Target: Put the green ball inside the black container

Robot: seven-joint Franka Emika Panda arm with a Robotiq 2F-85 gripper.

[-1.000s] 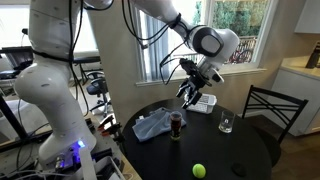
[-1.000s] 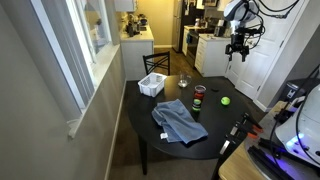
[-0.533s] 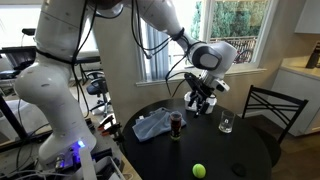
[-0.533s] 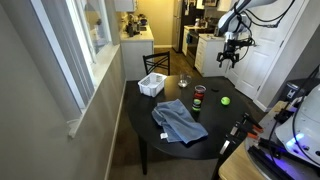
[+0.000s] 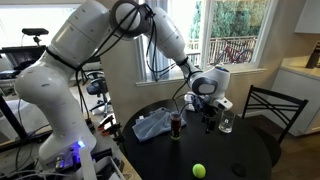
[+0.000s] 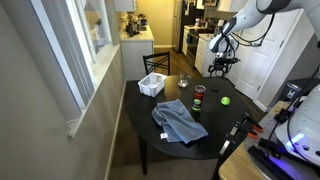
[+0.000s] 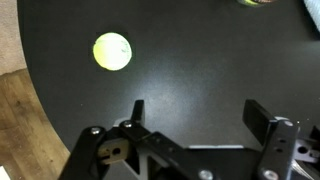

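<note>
Gripper [image 7: 195, 110] has dropped from high up toward the table [image 5: 245, 150], jaws wide, empty. Green ball [image 7: 112, 51] sits untouched near table edge, apart from black container [image 5: 177, 124]; grasp approach starting.

no readable text, labels, brands or numbers anywhere

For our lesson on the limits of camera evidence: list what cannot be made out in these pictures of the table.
- The black container: its inside is too small and dark in both exterior views; absent from the wrist view.
- The gripper: fingers too small and dark in both exterior views to tell apart.
- A yellowish thing: cut off by the wrist view's top edge; unidentifiable.
</note>
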